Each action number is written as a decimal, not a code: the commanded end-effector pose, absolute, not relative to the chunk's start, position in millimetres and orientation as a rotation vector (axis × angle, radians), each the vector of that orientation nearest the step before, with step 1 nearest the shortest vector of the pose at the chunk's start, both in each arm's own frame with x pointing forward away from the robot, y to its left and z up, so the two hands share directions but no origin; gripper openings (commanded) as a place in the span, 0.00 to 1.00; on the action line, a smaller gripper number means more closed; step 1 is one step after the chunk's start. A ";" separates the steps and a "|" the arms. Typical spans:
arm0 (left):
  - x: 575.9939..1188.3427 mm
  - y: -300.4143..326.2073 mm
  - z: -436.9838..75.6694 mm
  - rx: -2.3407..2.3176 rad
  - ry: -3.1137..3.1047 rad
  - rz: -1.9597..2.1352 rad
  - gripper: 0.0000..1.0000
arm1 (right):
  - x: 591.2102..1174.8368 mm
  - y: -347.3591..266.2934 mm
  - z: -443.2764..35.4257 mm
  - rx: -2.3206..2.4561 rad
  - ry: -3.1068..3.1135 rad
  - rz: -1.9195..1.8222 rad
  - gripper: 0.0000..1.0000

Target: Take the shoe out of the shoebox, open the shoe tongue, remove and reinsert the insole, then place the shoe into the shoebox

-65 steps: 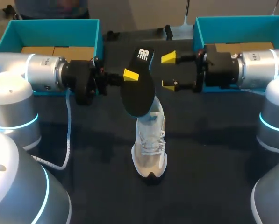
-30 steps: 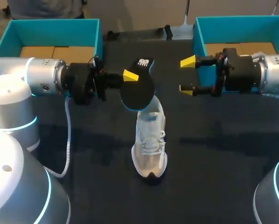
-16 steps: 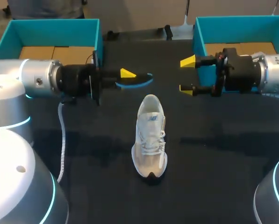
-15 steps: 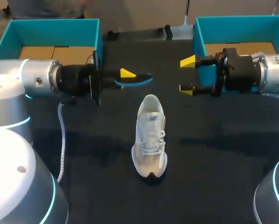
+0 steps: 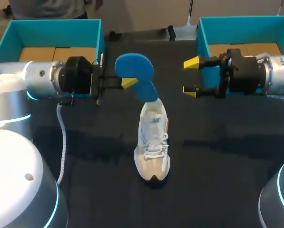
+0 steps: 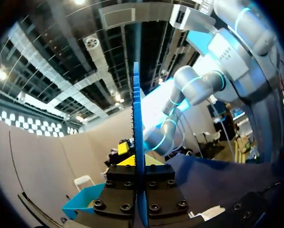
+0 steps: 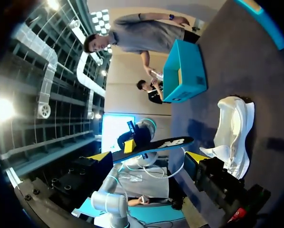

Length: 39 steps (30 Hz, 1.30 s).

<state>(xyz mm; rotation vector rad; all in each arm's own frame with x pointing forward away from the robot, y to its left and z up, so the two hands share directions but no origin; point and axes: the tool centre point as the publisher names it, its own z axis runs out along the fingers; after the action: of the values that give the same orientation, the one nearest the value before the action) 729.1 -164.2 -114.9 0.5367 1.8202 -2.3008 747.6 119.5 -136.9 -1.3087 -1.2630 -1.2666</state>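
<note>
Insole [image 5: 134,71] (blue) clamped in left gripper [image 5: 127,84] | right gripper [image 5: 190,77] spread | shoe [image 5: 152,147] on dark table [image 5: 218,156]

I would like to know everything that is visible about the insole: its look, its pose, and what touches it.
The insole is thin, flat and foam-like: blue on the side facing the head camera, black with white print on the other side, seen from the right wrist. The left end effector is shut on its edge and holds it in the air, tilted, narrower end down by the heel opening of the white shoe; contact there cannot be told.
</note>
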 end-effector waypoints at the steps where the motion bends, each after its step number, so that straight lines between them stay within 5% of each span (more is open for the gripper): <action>1: 732.9 -166.2 -117.6 0.458 1.939 -2.343 0.00 | 747.3 121.2 -136.9 -1.313 -1.264 -1.266 1.00; 12: 735.4 -161.4 -104.0 -0.154 2.264 -2.513 0.00 | 747.3 121.2 -136.9 -1.313 -1.264 -1.266 1.00; 25: 739.0 -162.5 -102.4 -1.412 2.659 -2.742 0.00 | 747.3 121.2 -136.9 -1.313 -1.264 -1.266 1.00; 39: 739.0 -162.5 -102.4 -1.412 2.659 -2.742 0.00 | 747.3 121.2 -136.9 -1.313 -1.264 -1.266 1.00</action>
<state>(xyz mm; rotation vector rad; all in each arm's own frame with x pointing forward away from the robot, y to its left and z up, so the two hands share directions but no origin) 735.8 -163.6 -101.1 -1.0428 2.5730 -2.7242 747.1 119.4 -136.7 -1.3098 -1.2641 -1.2669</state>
